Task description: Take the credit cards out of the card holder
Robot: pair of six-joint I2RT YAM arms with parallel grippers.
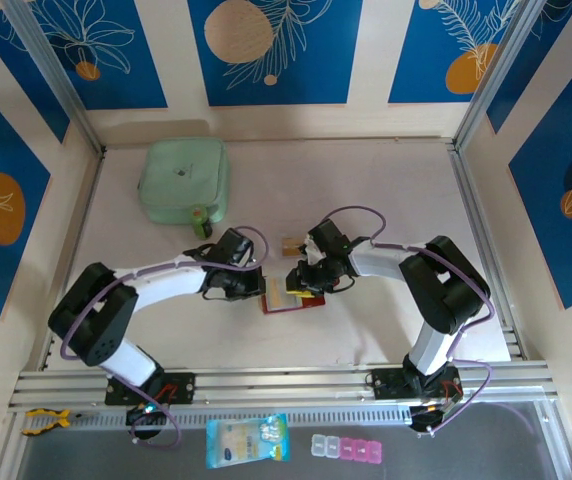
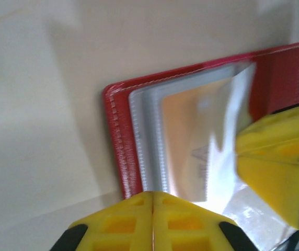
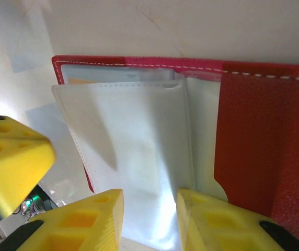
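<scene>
we judge the floppy card holder (image 1: 301,303), open on the counter (image 1: 366,200), best pinned by our shut left claw (image 2: 152,201) while the half-open right claw (image 3: 149,194) astride its slick pocket (image 3: 128,136) has yet to pinch a stiff credit card (image 3: 81,81).

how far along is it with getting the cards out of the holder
Done: the card holder lies open, and what looks like one card sits on the table beyond it. In hand: the right claw straddles a clear pocket, jaws apart; the left claw is shut at the holder's edge. Left: a yellow-orange card is still pocketed.
</scene>
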